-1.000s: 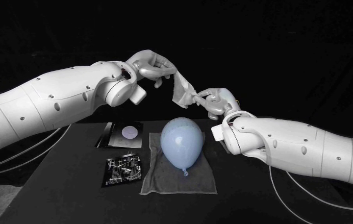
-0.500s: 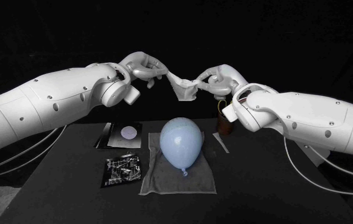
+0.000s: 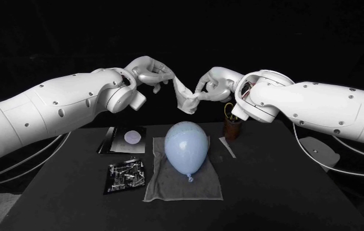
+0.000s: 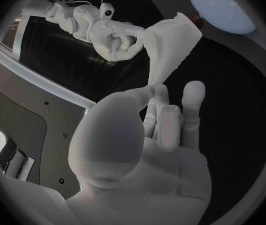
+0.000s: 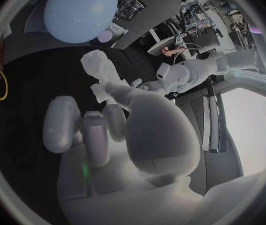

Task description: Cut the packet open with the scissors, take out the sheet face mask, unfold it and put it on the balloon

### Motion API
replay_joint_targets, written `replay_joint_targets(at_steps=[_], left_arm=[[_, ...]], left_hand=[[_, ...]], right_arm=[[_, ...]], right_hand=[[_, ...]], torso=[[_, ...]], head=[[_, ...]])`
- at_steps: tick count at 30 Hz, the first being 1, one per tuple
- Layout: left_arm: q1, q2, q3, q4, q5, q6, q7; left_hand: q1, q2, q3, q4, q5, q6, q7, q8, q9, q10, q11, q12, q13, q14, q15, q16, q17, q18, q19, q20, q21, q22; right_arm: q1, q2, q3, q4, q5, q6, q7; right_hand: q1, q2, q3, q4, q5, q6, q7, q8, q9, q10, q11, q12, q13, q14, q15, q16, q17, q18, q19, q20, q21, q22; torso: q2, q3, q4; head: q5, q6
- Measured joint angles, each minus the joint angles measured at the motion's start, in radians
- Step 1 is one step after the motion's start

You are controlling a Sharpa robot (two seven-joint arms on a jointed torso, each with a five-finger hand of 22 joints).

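Since a second ago the right hand (image 3: 214,85) has risen from a lower spot near 4 o'clock of the left hand (image 3: 148,72) and now sits level with it, at its 3 o'clock, the two closer together. The sheet face mask (image 3: 182,91), then stretched in a slanting line between them, now sags as a loose fold. The balloon (image 3: 187,146), the grey cloth (image 3: 163,189) under it and the packet (image 3: 125,176) lie as they did. The mask is in the air over the far end of the table (image 3: 288,199), at 12 o'clock of the balloon and well apart from it. Its long axis runs from 11 o'clock at the left hand to 5 o'clock, with the lowest corner pointing down at the balloon. The left fingers (image 4: 161,105) pinch the upper edge of the mask. The right hand is clenched on the bunched part beside the low end, its other fingers (image 5: 60,122) curled. The balloon's long axis runs 12 to 6 o'clock, with the knot at the 6 o'clock end. The packet lies flat at 8 o'clock of the balloon.
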Motion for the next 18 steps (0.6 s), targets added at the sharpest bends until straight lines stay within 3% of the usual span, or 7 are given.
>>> replay_joint_targets(at_steps=[4,7,9,10,12,16,18], left_arm=[[-0.01,0.003,-0.004,-0.001,0.026,-0.008,0.013],[-0.021,0.002,-0.006,-0.004,0.047,-0.012,0.022],[-0.034,0.0,-0.006,-0.006,0.064,-0.014,0.028],[-0.039,-0.002,-0.007,-0.007,0.071,-0.014,0.03],[-0.052,-0.004,-0.008,-0.009,0.088,-0.014,0.035],[-0.072,-0.005,-0.009,-0.013,0.114,-0.011,0.044],[-0.081,-0.005,-0.01,-0.016,0.127,-0.008,0.049]], left_hand=[[-0.005,-0.001,0.004,0.004,-0.002,-0.002,-0.002,0.0,0.0,-0.005,-0.004,-0.007,-0.006,-0.02,-0.003,-0.007,-0.041,0.0,-0.016,0.004,-0.013,-0.025],[-0.019,-0.015,0.005,0.006,-0.002,-0.015,0.0,0.0,0.06,-0.026,-0.004,-0.049,-0.03,-0.086,0.002,-0.042,-0.137,0.004,-0.091,0.007,-0.079,-0.114],[-0.025,-0.021,-0.002,0.013,-0.001,-0.022,0.007,-0.003,0.083,-0.037,0.003,-0.072,-0.044,-0.13,0.008,-0.066,-0.197,0.025,-0.132,0.012,-0.117,-0.162],[-0.027,-0.023,-0.004,0.016,-0.001,-0.03,0.011,-0.012,0.143,-0.046,0.009,-0.087,-0.053,-0.163,0.012,-0.085,-0.24,0.026,-0.148,0.015,-0.132,-0.175],[-0.033,-0.029,-0.011,0.02,0.001,-0.038,0.017,-0.021,0.172,-0.057,0.016,-0.107,-0.065,-0.205,0.019,-0.109,-0.294,0.026,-0.161,0.021,-0.148,-0.185],[-0.064,-0.052,-0.043,0.051,0.003,-0.064,0.036,-0.061,0.142,-0.093,0.041,-0.177,-0.11,-0.412,0.046,-0.234,-0.54,0.026,-0.21,0.045,-0.21,-0.22],[-0.075,-0.063,-0.058,0.066,0.003,-0.073,0.045,-0.078,0.123,-0.103,0.051,-0.211,-0.132,-0.466,0.058,-0.274,-0.588,0.026,-0.224,0.059,-0.242,-0.24]], right_arm=[[0.008,0.01,0.001,-0.003,-0.02,-0.01,-0.027],[0.015,0.015,0.003,-0.007,-0.023,-0.025,-0.037],[0.02,0.018,0.005,-0.009,-0.023,-0.036,-0.043],[0.021,0.019,0.005,-0.009,-0.023,-0.041,-0.045],[0.024,0.023,0.005,-0.01,-0.021,-0.05,-0.049],[0.029,0.031,0.006,-0.014,-0.016,-0.063,-0.056],[0.032,0.034,0.007,-0.018,-0.013,-0.067,-0.062]], right_hand=[[-0.007,-0.003,0.005,-0.005,0.0,0.0,-0.003,0.0,0.0,0.003,-0.003,0.0,0.005,0.0,0.0,0.0,0.0,0.0,0.004,-0.004,0.003,0.0],[-0.008,-0.002,0.008,-0.005,0.0,0.0,-0.003,0.0,0.0,0.003,-0.003,0.0,0.005,0.0,0.0,-0.001,0.0,0.0,0.004,-0.004,0.007,0.0],[-0.009,-0.001,0.013,-0.005,0.0,0.0,-0.003,0.0,0.0,0.003,-0.003,0.0,0.005,0.0,0.0,-0.001,0.0,0.0,0.004,-0.004,0.007,0.001],[-0.009,-0.001,0.013,-0.005,0.0,0.0,-0.003,0.001,0.0,0.003,-0.003,0.0,0.005,0.0,0.0,-0.001,0.0,0.0,0.004,-0.004,0.007,0.001],[-0.01,0.0,0.013,-0.005,-0.002,-0.002,-0.005,0.003,0.0,0.003,-0.003,0.0,0.005,0.0,0.0,-0.002,0.0,0.0,0.004,-0.004,0.007,0.001],[-0.016,-0.005,0.015,-0.007,-0.002,-0.002,-0.005,0.006,0.0,0.003,-0.003,0.0,0.005,0.0,0.0,0.002,0.0,-0.001,0.007,-0.007,0.01,0.001],[-0.016,-0.005,0.016,-0.008,-0.002,-0.002,-0.005,0.006,0.0,0.004,-0.004,0.0,0.005,0.0,0.0,0.002,0.0,-0.001,0.007,-0.007,0.012,0.001]], torso=[[0.0,0.0002,0.0005],[0.0,0.0001,0.0005],[0.0,0.0001,0.0005],[0.0,0.0,0.0004],[0.0,-0.0001,0.0003],[0.0,0.0,0.0003],[0.0,-0.0006,0.0003]], head=[[0.001,-0.001],[0.0,-0.001],[-0.001,-0.001],[-0.002,-0.001],[-0.003,-0.002],[-0.006,-0.002],[-0.008,-0.001]])
